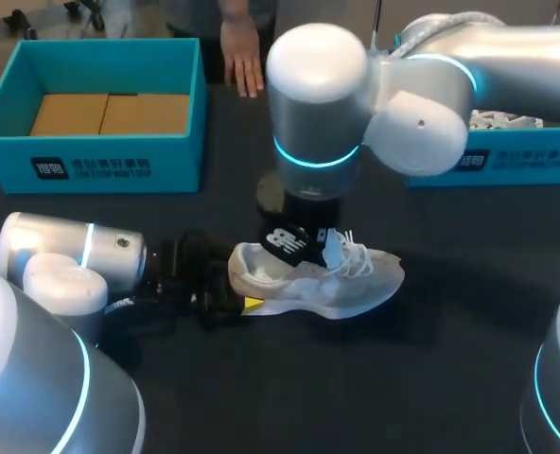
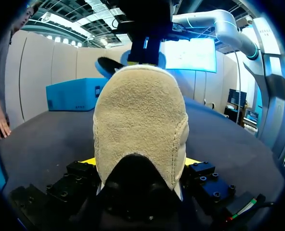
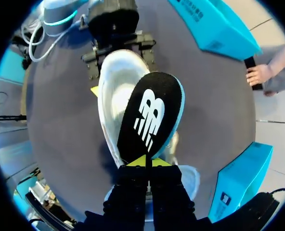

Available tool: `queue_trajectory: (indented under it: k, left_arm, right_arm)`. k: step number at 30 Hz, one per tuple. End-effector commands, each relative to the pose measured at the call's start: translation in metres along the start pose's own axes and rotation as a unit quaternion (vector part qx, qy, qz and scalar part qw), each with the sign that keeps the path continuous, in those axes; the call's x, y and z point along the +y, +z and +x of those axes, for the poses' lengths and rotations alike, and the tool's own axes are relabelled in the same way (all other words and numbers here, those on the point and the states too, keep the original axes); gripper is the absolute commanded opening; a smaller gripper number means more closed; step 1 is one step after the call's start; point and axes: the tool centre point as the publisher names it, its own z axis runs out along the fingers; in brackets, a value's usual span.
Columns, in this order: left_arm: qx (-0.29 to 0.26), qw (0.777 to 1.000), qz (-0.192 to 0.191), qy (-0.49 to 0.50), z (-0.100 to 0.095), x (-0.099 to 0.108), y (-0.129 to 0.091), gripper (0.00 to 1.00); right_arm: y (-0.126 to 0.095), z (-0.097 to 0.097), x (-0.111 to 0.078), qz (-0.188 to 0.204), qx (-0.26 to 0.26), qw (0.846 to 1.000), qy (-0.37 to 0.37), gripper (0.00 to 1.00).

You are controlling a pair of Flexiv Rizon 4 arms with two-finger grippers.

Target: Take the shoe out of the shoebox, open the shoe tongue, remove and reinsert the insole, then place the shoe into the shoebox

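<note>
Clamping both fingers on the heel, the left gripper [image 2: 141, 161] holds the one shoe [image 1: 318, 279]. The right gripper [image 3: 147, 162] pinches the one insole [image 3: 149, 118] just above it. A box [image 1: 91, 161] stands beyond the left gripper, a second box [image 1: 521, 163] beyond the right.

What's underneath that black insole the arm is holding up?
The white shoe lies right under the black insole, its heel clamped by the left gripper. The right gripper pinches the insole's middle. The insole covers only part of the shoe's opening, so some of its inside can be seen.

Left end effector [image 2: 139, 161] clamped; right end effector [image 3: 146, 162] pinched closed.
</note>
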Motion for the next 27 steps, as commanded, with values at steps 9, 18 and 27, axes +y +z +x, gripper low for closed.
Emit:
queue_trajectory:
  k: [9,18,27]
  left_arm:
    - [0.0,1.0,-0.001,0.0,0.001,0.0,0.0,0.0]
    - [0.0,1.0,-0.001,0.0,0.001,0.0,0.0,0.0]
    - [0.0,1.0,-0.001,0.0,0.001,0.0,0.0,0.0]
  right_arm:
    - [0.007,-0.005,0.033,-0.09,0.032,0.995,-0.033,0.0]
    - [0.006,-0.006,0.055,-0.121,0.051,0.99,-0.051,0.0]
    - [-0.007,-0.008,0.07,-0.15,0.067,0.983,-0.084,0.0]
